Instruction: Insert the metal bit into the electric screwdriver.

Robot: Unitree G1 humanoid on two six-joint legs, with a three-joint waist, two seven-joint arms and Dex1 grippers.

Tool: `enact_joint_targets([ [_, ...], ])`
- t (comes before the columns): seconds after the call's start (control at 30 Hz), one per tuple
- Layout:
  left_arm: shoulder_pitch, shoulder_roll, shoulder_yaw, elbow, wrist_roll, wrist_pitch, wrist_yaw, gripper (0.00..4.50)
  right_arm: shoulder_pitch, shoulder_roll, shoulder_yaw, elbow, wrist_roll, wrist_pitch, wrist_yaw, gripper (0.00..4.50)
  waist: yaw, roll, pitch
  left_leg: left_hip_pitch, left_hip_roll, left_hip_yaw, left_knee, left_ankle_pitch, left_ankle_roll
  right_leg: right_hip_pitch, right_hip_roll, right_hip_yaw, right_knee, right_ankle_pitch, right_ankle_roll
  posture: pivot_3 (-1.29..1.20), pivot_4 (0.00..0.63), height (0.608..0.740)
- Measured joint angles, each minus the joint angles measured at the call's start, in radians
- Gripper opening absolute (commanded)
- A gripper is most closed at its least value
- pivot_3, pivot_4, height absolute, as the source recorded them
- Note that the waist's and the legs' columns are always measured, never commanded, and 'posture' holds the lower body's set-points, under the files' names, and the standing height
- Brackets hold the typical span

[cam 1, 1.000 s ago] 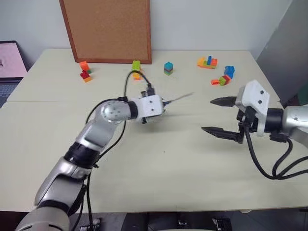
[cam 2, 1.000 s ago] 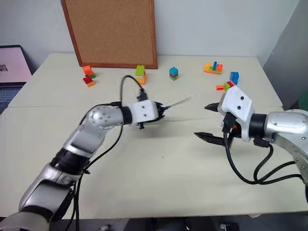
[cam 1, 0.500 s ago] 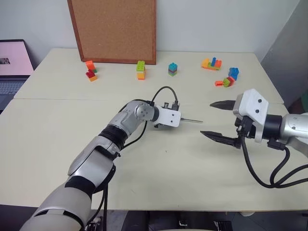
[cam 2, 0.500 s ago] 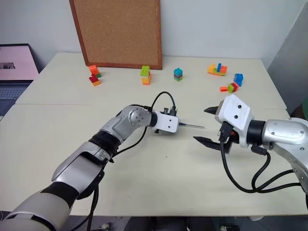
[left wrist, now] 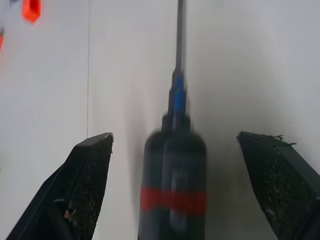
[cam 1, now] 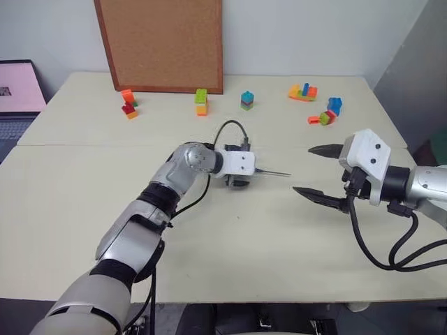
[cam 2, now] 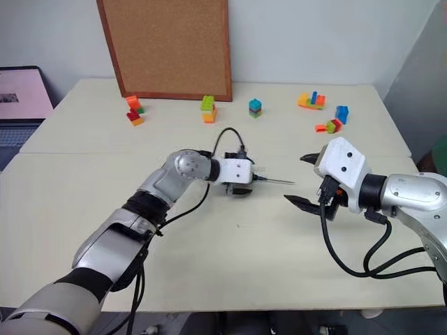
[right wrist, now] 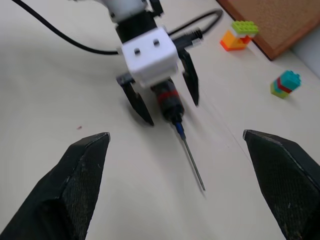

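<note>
The metal bit [right wrist: 192, 162] already sits in the electric screwdriver [left wrist: 174, 185], lying on the worktop [cam 1: 230, 237] between my left end effector's [right wrist: 159, 102] spread fingers. It looks light, stiff and slick; I'd grip the barrel near the red band. Its rear end is hidden. My right end effector [cam 1: 320, 173] hangs spread wide, empty.
</note>
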Motion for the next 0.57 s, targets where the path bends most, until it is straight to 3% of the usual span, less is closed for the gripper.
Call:
enact_joint_targets([
  [0.1,0.021,0.068,0.102,-0.136,-0.099,0.154,-0.066,4.12,0.035,-0.001,-0.008,0.016,-0.015,-0.017,0.005,4.5,-0.001,0.0,0.0,0.001,0.0,-0.001,0.0,0.0,0.0,0.0,0.0,-0.001,0.002,0.0,0.0,0.0,0.15,0.74],
  [0.27,0.267,0.311,0.324,-0.539,-0.349,0.537,-0.221,4.12,0.17,-0.018,-0.098,0.054,-0.045,-0.107,0.076,4.5,-0.022,0.001,0.0,0.003,0.001,-0.002,0.0,0.0,-0.001,0.001,0.0,-0.001,0.003,0.0,0.0,0.0,0.15,0.74],
  [0.57,0.477,0.442,0.458,-0.668,-0.462,0.687,-0.208,4.12,0.276,-0.045,-0.191,0.136,-0.082,-0.242,0.202,4.5,-0.006,0.0,0.0,0.005,0.0,-0.001,0.002,0.0,-0.001,0.003,-0.001,-0.001,0.003,0.0,0.0,0.0,0.15,0.74],
])
